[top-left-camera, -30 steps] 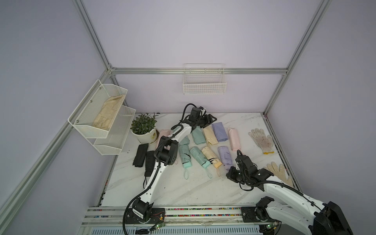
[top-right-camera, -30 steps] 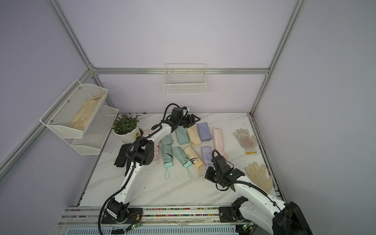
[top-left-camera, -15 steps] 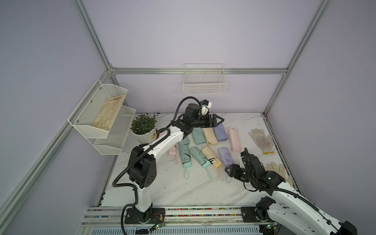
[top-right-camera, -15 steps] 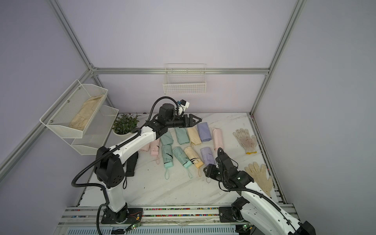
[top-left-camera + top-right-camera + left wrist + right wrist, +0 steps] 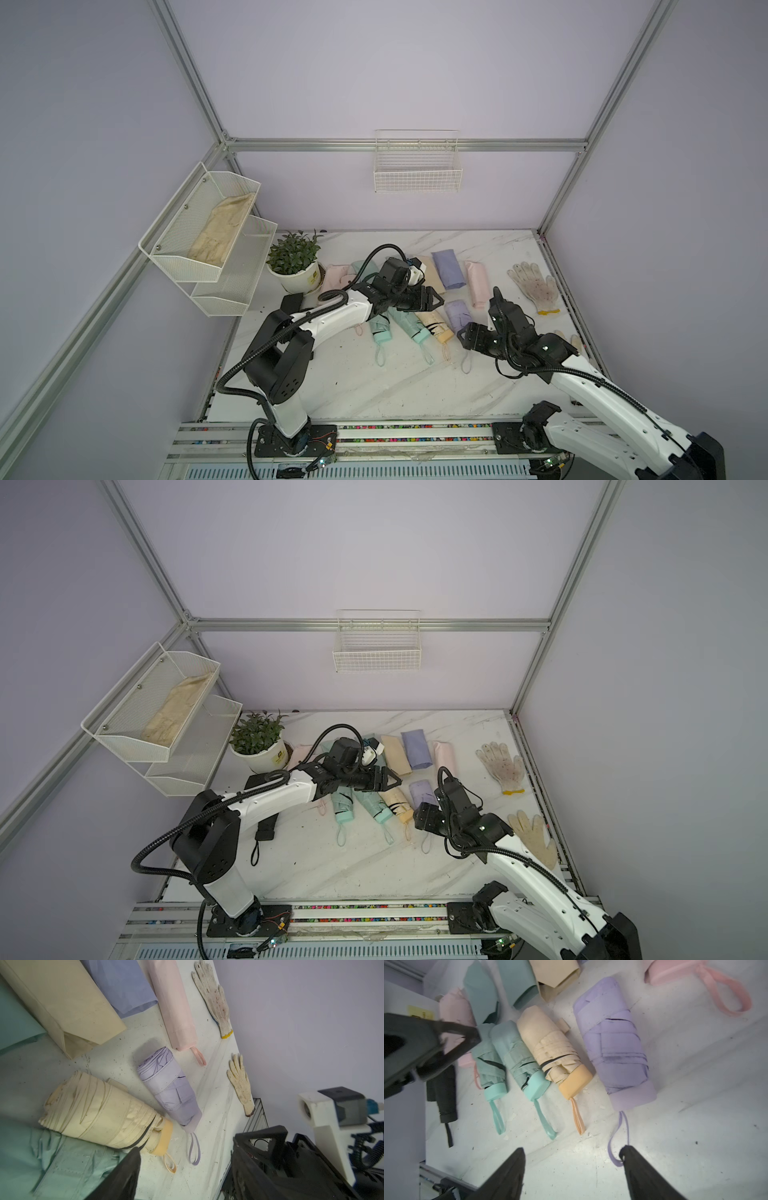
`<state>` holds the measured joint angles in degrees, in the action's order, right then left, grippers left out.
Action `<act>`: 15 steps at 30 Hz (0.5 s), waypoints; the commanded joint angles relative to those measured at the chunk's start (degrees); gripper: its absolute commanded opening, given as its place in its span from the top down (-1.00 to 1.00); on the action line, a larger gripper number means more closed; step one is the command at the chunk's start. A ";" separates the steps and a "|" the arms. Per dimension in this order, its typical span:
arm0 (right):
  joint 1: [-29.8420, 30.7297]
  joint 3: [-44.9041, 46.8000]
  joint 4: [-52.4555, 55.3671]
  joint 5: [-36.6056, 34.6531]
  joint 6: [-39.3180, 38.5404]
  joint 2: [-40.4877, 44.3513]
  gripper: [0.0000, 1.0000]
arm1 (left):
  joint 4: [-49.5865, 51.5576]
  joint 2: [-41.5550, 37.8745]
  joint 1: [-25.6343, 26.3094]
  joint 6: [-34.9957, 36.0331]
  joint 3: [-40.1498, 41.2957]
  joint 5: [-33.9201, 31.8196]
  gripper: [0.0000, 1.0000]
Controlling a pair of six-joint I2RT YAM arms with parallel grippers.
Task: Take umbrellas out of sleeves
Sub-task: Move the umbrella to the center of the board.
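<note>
From my wrists: lavender umbrella (image 5: 612, 1043), matching cap and loop; yellow umbrella (image 5: 548, 1043), cream canopy, orange-yellow cap, black trim; mint umbrella (image 5: 512, 1051) and second mint umbrella (image 5: 488, 1064), brighter turquoise caps; black umbrella (image 5: 444, 1093) all black; cream sleeve (image 5: 62, 1001); lavender sleeve (image 5: 124, 985), bluish; pink sleeve (image 5: 176, 1005), pale; glove (image 5: 214, 999) off-white, dark speckles, yellow cuff; table (image 5: 695, 1115) white marble, grey veins; my right gripper (image 5: 573, 1148) black.

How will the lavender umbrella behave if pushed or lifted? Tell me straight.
The lavender umbrella looks flattish rather than round, so a push would probably slide it, not roll it. Strapped tight, it should lift as one fairly stiff bundle. Its wrist loop lies limp; lifted by that, it would likely dangle.
</note>
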<state>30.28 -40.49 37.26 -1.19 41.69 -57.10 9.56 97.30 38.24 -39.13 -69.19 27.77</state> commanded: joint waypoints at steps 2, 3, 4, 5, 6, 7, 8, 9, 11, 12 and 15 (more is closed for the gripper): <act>0.13 -3.35 -0.83 -9.02 -1.96 -10.37 -0.66 | -1.97 -5.47 -0.09 2.12 2.82 -1.01 -0.38; 0.13 -4.33 -1.37 -9.83 -2.29 -13.19 -0.67 | -1.57 -5.86 -0.07 2.64 3.10 -1.09 -0.38; 0.04 -5.06 -2.00 -10.60 -2.74 -15.28 -0.71 | -0.91 -6.04 -0.10 3.09 3.12 -1.19 -0.38; 0.08 -6.11 -2.18 -11.63 -2.82 -17.68 -0.76 | -0.03 -6.04 -0.08 3.57 2.97 -1.10 -0.39; -0.04 -7.19 -2.19 -12.56 -2.98 -19.78 -0.76 | 0.75 -5.94 -0.14 3.76 2.56 -0.76 -0.39; -0.13 -8.15 -2.26 -13.29 -3.18 -21.04 -0.77 | 1.12 -5.85 -0.19 3.92 2.20 -0.19 -0.39; -0.21 -9.09 -2.57 -13.93 -3.52 -23.18 -0.77 | 1.44 -5.56 -0.19 4.29 1.73 0.72 -0.38; -0.31 -9.77 -3.32 -14.19 -4.02 -24.48 -0.78 | 1.81 -5.45 -0.16 4.81 1.17 1.30 -0.38; -0.47 -11.22 -4.34 -14.55 -4.42 -26.89 -0.77 | 1.99 -5.51 -0.16 5.43 0.99 0.71 -0.38; -0.57 -12.07 -4.46 -15.13 -4.64 -28.19 -0.77 | 1.91 -5.33 -0.18 5.62 0.99 0.49 -0.38; -1.23 -14.02 -4.54 -15.50 -5.07 -31.74 -0.77 | 1.91 -4.23 -0.18 5.39 0.47 1.41 -0.38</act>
<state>29.76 -52.38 34.26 -14.17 37.78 -86.63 11.88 93.01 38.22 -35.70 -67.59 27.92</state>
